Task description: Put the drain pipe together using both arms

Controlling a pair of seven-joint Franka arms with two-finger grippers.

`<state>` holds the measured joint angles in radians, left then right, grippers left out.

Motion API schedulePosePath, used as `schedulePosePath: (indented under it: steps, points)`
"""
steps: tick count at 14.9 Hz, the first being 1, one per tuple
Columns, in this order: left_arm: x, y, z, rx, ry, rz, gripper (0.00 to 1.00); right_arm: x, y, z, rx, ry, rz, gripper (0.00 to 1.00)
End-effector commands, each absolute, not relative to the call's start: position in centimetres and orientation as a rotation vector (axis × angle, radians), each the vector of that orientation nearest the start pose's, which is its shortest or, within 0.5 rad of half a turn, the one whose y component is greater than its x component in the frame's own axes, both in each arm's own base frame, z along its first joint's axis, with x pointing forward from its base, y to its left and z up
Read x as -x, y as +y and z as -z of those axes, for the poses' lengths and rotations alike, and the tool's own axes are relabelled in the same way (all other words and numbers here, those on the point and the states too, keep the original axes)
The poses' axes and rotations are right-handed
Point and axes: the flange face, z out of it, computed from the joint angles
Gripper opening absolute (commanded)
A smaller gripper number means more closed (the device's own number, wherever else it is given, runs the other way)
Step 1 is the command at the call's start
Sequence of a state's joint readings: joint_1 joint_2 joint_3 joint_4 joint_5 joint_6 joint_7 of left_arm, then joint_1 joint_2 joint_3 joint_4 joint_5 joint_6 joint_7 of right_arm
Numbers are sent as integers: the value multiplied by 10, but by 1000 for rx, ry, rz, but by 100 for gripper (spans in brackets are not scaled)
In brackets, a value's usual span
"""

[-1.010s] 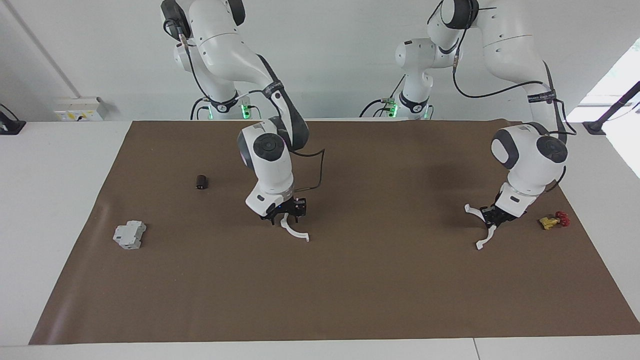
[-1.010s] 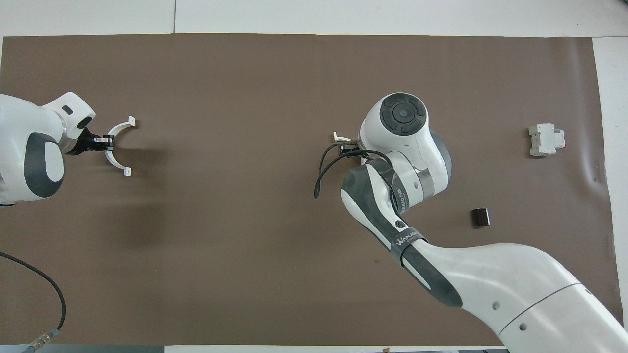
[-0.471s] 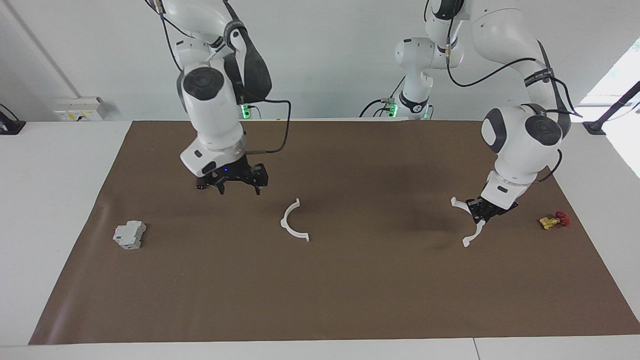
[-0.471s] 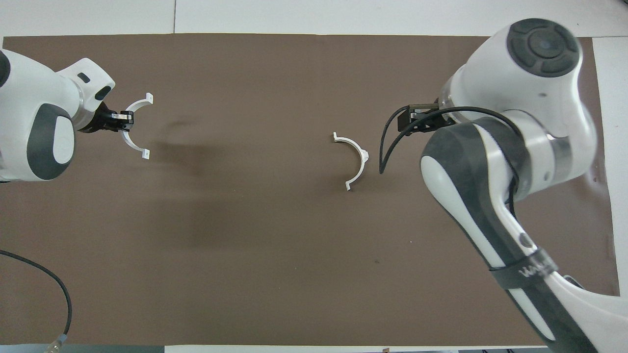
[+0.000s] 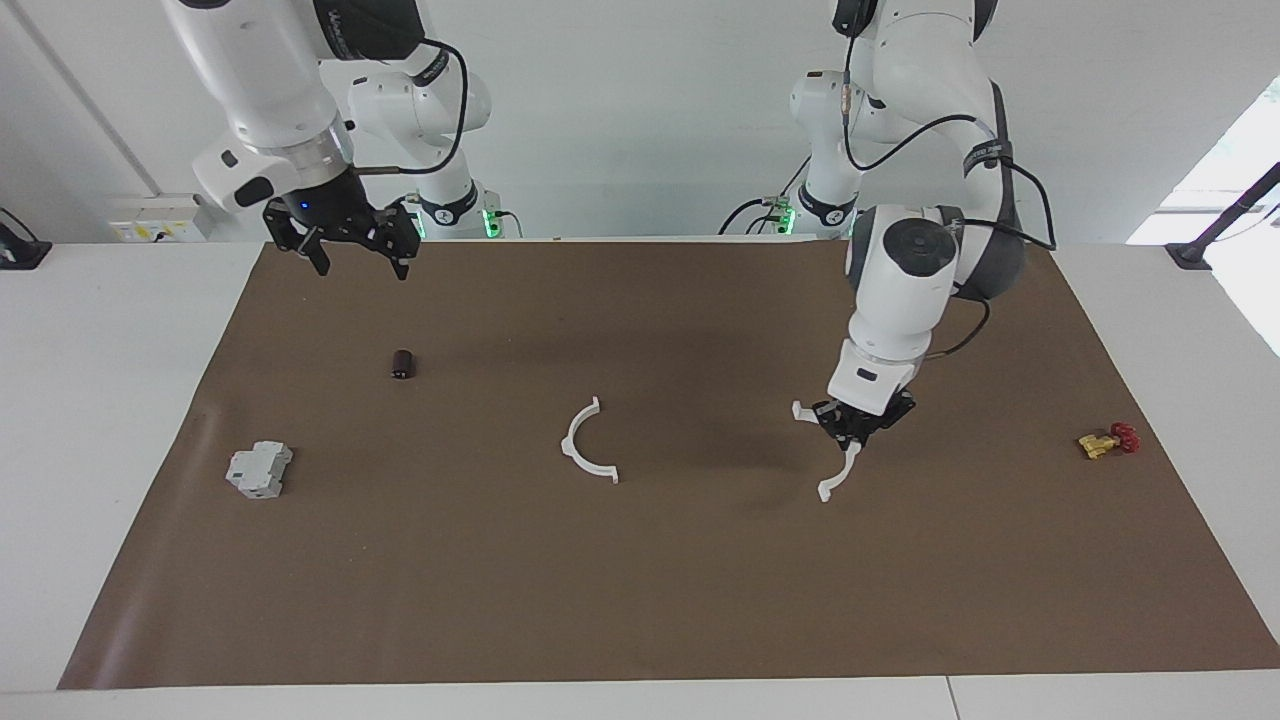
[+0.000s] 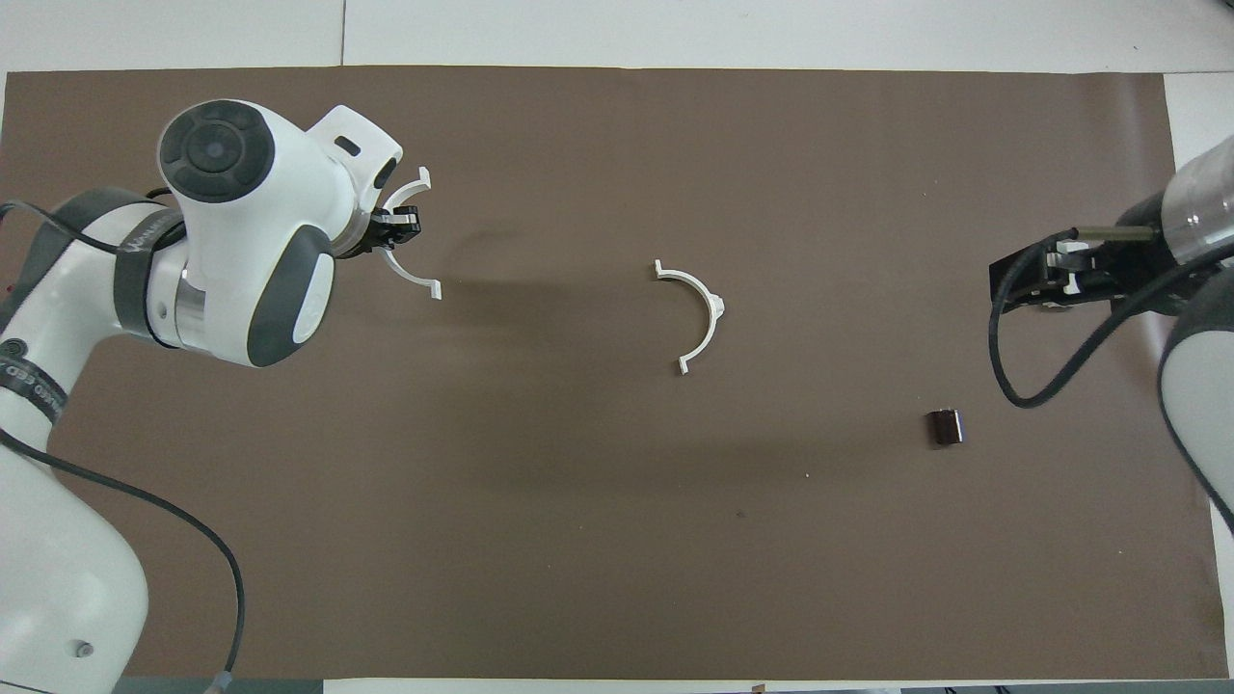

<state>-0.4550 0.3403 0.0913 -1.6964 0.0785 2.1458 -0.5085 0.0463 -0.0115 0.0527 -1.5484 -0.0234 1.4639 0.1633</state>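
Since before, my empty right gripper [image 5: 352,252] lifted away, open. One half [image 5: 588,446] lies on the mat. My left gripper [image 5: 851,430] squeezes the other half [image 5: 834,470]. Joining is left.

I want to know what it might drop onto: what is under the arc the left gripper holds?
Only the bare brown mat and the arc's shadow lie under the held arc in the left gripper. Nothing there is covered.

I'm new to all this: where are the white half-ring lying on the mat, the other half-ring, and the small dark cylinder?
Lying half-ring [image 5: 583,458]: facing view, middle of its curve.
Held half-ring [image 5: 838,478]: facing view, lower limb below the left gripper [image 5: 852,428].
Small dark cylinder [image 6: 945,427]: overhead view, its body.
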Motion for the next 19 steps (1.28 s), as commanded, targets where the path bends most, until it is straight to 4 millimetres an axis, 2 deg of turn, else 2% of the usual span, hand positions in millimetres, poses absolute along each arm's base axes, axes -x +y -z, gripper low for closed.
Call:
schedulePosePath:
  steps: [1, 3, 5, 8, 10, 13, 15, 16, 19]
  points:
    - [-627, -296, -393, 3056, -243, 212, 0, -519, 49, -625, 3173, 46, -124, 100]
    - [-624, -328, -382, 3057, -296, 221, 0, -521, 42, -612, 3176, 57, -151, 100]
    - [-613, -364, -361, 3053, -315, 216, 0, -526, 39, -611, 3174, 57, -142, 100]
    - [-601, -385, -357, 3072, -362, 199, 0, -534, 31, -610, 3171, 24, -87, 100]
    - [-590, -404, -344, 3075, -374, 178, 0, -539, 16, -609, 3171, 65, -83, 100]
    - [-567, -436, -317, 3051, -397, 162, 0, -542, 15, -608, 3169, 27, -79, 100]
    - [-557, -448, -316, 3052, -378, 165, 0, -543, 12, -609, 3166, -20, -70, 100]
    - [-551, -454, -316, 3054, -363, 167, 0, -544, 4, -610, 3165, -1, -53, 100]
    - [-542, -459, -310, 3056, -346, 185, 0, -546, -2, -610, 3164, -30, -25, 100]
